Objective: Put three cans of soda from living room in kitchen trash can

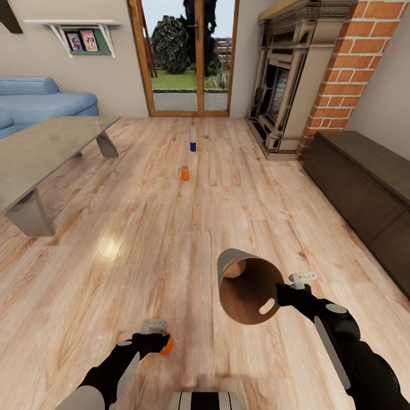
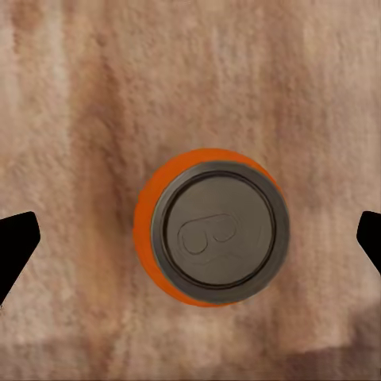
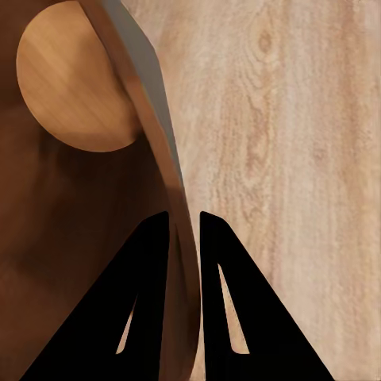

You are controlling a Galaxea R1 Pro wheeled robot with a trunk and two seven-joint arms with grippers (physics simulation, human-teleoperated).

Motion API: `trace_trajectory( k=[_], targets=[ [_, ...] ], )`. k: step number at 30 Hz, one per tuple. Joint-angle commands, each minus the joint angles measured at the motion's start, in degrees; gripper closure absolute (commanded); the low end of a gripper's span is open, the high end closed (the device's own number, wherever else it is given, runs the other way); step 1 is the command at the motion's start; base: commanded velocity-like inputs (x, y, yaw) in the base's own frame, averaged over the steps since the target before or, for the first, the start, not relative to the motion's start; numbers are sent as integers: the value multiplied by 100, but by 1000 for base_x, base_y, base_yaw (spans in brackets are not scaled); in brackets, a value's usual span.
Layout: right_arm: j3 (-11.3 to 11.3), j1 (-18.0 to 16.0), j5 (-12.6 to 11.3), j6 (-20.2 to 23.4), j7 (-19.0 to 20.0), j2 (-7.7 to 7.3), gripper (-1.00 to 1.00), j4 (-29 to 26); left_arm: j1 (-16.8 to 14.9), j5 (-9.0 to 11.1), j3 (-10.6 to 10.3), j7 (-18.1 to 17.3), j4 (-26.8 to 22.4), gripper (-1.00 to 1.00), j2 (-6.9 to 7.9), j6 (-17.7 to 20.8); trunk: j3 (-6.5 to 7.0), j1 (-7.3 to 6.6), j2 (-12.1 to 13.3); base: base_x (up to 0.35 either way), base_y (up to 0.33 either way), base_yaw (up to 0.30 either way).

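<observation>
Orange can (image 2: pixel 210 226) sits between your left tool's (image 1: pixel 158 338) spread fingers, untouched. Your right tool (image 3: pixel 184 230) pinches the bin's (image 1: pixel 250 287) rim.

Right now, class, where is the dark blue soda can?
In the head view the dark blue can stands upright on the wood floor near the glass doors, just beyond the orange can and left of the fireplace.
</observation>
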Motion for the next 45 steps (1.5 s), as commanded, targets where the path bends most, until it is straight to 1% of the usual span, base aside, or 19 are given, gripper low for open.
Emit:
trace_trajectory(
  k=[1,12,33,37,45],
  targets=[
    [0,-1,-62,4,24,1,100,-5,0,0,-2,1,5,-100,-3,0,1,-1,0,166,5,0],
    [8,2,-54,-4,26,1,100,-5,0,0,-3,8,15,-100,-9,0,1,-1,0,252,-4,0],
    [10,2,-59,-4,24,8,100,3,0,-21,-3,74,33,-100,-25,33,1,-1,0,15,-2,0],
    [9,2,-56,-4,24,4,100,4,0,-43,-5,92,33,-100,-53,68,1,-1,0,0,0,0],
    [8,2,-54,-4,24,5,100,4,0,-63,-1,98,41,-100,-79,94,-177,20,-11,0,0,0]
  ],
)
